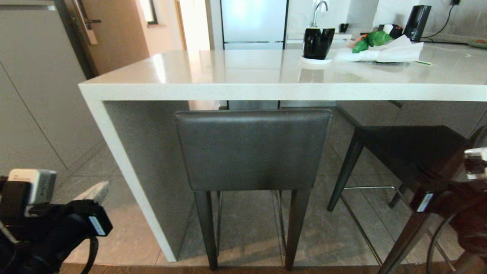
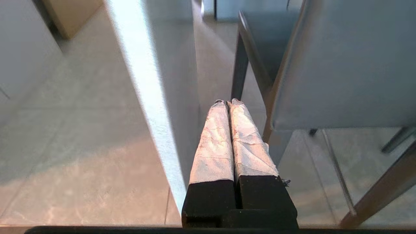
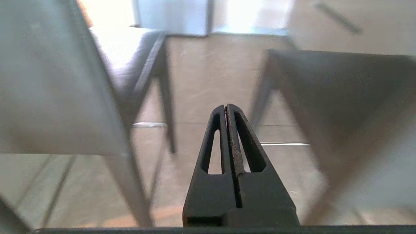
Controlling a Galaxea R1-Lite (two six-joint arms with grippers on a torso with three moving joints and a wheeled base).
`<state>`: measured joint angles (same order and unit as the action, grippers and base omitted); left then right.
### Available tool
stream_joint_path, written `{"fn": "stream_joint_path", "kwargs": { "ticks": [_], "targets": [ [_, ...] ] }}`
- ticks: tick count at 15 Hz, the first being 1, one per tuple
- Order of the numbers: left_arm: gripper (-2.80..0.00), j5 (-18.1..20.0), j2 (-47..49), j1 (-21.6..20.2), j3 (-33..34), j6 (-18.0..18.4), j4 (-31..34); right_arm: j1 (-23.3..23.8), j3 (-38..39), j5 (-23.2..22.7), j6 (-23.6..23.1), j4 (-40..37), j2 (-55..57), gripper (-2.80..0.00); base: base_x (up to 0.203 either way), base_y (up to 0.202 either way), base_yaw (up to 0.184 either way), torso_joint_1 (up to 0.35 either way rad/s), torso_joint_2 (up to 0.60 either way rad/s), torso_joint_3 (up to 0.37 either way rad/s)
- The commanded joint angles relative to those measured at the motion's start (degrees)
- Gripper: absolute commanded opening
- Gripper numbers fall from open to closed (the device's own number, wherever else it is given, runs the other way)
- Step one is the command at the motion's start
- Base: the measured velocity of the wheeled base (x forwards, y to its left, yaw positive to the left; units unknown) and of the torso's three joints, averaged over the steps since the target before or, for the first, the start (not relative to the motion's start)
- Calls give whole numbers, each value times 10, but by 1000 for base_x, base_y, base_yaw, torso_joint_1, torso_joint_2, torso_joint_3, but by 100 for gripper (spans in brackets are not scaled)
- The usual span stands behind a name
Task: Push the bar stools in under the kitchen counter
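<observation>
Grey tiled floor (image 1: pixel 247 224), two bar stools (image 1: pixel 253 152) standing, seemingly level

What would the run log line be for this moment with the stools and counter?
left gripper: shut, empty | right gripper: shut, empty | dark grey leather bar stool: backrest at glossy white stone counter edge | second stool: angled

Home kitchen, counter (image 1: pixel 228 82), fridge (image 1: pixel 253 23), faucet (image 1: pixel 319 9)

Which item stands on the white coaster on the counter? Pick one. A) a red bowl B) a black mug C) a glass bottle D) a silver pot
B: a black mug stands on the white coaster on the counter, to the left of the crumpled white paper.
</observation>
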<state>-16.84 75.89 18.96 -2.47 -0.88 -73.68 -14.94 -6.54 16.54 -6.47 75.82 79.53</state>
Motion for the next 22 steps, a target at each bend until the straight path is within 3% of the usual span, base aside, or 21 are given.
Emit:
{"fn": "stream_joint_path", "kwargs": {
  "ticks": [1, 4, 7, 9, 10, 11, 14, 15, 17, 19, 21, 22],
  "targets": [
    [-280, -4, -165, -9, 16, 9, 43, 35, 44, 0, -16, -8, -138, -280, 0, 0, 0, 0, 0, 0],
    [-280, -5, -310, -62, 19, 27, 142, 62, 41, -2, -54, -113, -314, -280, 0, 0, 0, 0, 0, 0],
    [-280, 12, -448, -113, 3, 34, 266, 74, -38, -5, -65, -381, -516, -280, 0, 0, 0, 0, 0, 0],
    [-280, 38, -549, -129, -51, 36, 418, 80, -106, 5, -55, -587, -613, -280, 0, 0, 0, 0, 0, 0],
    [-280, 41, -583, -135, -89, 36, 516, 83, -146, 23, -49, -633, -636, -280, 0, 0, 0, 0, 0, 0],
    [-280, 37, -596, -138, -120, 37, 560, 86, -176, 40, -45, -638, -639, -280, 0, 0, 0, 0, 0, 0],
    [-280, 23, -597, -145, -211, 47, 581, 102, -232, 49, -81, -658, -634, -280, 0, 0, 0, 0, 0, 0],
    [-280, 20, -597, -149, -224, 53, 600, 132, -244, 40, -84, -671, -634, -280, 0, 0, 0, 0, 0, 0],
    [-280, 30, -601, -203, -227, 60, 618, 181, -256, -15, -87, -685, -634, -280, 0, 0, 0, 0, 0, 0],
    [-280, 97, -611, -221, -192, 60, 620, 184, -249, -27, -71, -688, -636, -280, 0, 0, 0, 0, 0, 0],
    [-280, 125, -646, -201, -168, 50, 615, 181, -247, -49, -27, -686, -640, -280, 0, 0, 0, 0, 0, 0],
    [-280, 156, -667, -191, -158, 39, 635, 160, -250, -70, -10, -693, -645, -280, 0, 0, 0, 0, 0, 0]
  ]
}}
